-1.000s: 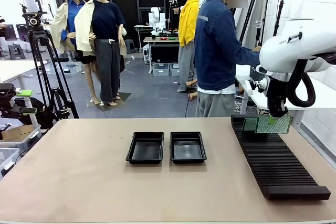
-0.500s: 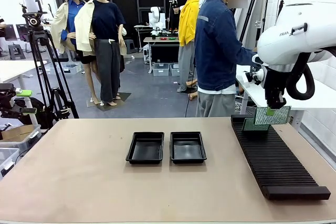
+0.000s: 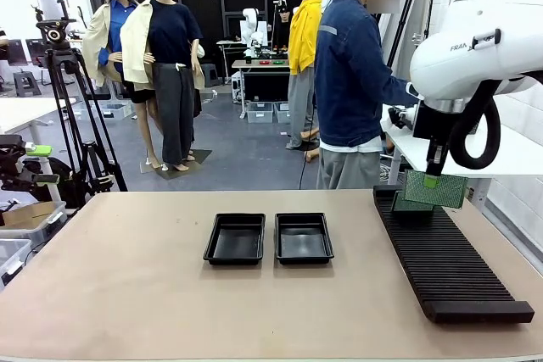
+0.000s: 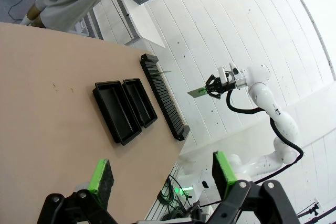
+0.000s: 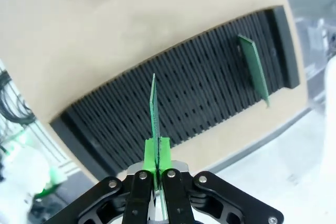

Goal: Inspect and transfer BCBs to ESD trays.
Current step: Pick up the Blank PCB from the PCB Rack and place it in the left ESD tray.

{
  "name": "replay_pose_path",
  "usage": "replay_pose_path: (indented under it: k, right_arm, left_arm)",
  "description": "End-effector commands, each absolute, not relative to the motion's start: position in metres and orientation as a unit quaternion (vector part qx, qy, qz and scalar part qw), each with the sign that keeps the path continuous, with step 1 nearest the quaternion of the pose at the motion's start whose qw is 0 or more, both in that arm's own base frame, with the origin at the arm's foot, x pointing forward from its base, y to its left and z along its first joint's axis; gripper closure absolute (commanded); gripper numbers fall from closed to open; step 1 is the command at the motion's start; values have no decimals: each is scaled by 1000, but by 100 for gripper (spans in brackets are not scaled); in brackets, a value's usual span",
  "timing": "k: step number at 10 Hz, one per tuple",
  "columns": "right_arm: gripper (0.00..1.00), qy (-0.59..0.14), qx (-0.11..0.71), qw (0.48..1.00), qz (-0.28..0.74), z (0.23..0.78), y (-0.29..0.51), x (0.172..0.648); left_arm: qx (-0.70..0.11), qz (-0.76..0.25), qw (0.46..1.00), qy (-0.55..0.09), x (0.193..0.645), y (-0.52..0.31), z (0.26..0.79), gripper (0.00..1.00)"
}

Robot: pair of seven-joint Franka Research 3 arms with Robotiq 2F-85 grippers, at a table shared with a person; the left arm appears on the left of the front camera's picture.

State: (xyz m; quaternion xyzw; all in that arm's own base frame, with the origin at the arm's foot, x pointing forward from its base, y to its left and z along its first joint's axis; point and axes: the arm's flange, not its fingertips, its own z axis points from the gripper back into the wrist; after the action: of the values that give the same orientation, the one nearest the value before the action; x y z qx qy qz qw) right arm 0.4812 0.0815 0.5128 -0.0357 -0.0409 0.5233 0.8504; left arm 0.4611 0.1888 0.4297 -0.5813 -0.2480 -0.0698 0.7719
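Tan bench [image 3: 127, 294], front view: black left tray [image 3: 235, 238] and right tray [image 3: 304, 237] side by side at centre. Right jaws clamped on a green board [image 3: 435, 190] above the rack [image 3: 450, 269], right of frame. Left wrist view: left jaws wide open, empty. Right wrist view: second board [image 5: 254, 66] stands in a rack slot, upper right.

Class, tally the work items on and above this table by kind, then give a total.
Green circuit boards: 2, the held board and the racked board
Black trays: 2, the left tray and the right tray
Black slotted rack: 1
Total: 5
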Motion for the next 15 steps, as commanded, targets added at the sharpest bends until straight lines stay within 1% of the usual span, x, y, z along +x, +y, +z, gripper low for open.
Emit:
replay_pose_path:
  k: [1, 2, 4, 7, 8, 9, 11, 14, 15]
  right_arm:
    - [100, -30, -7, 903, 428, 520, 101, 471]
    - [100, -27, -2, 925, 380, 524, 107, 469]
    - [100, -62, 10, 952, 298, 528, 126, 464]
    - [100, -89, 50, 980, 169, 527, 165, 461]
    - [100, -86, 67, 984, 139, 527, 176, 461]
    - [100, -59, 83, 989, 103, 526, 189, 462]
    - [100, -36, 109, 992, 54, 524, 218, 468]
    - [100, -16, 131, 991, -10, 511, 259, 476]
    - [100, -33, 139, 989, -26, 507, 271, 482]
  left_arm:
    - [-580, -69, 772, -249, 461, 189, 431, 0]
    - [-580, -69, 772, -249, 461, 189, 431, 0]
    - [-580, -69, 772, -249, 461, 189, 431, 0]
    - [-580, -69, 772, -249, 461, 189, 431, 0]
    - [-580, -69, 772, -249, 461, 189, 431, 0]
    - [-580, -69, 772, -249, 461, 189, 431, 0]
    - [-580, -69, 772, -249, 461, 189, 431, 0]
    - [-580, -69, 772, -249, 461, 189, 431, 0]
    - [-580, -69, 772, -249, 461, 189, 431, 0]
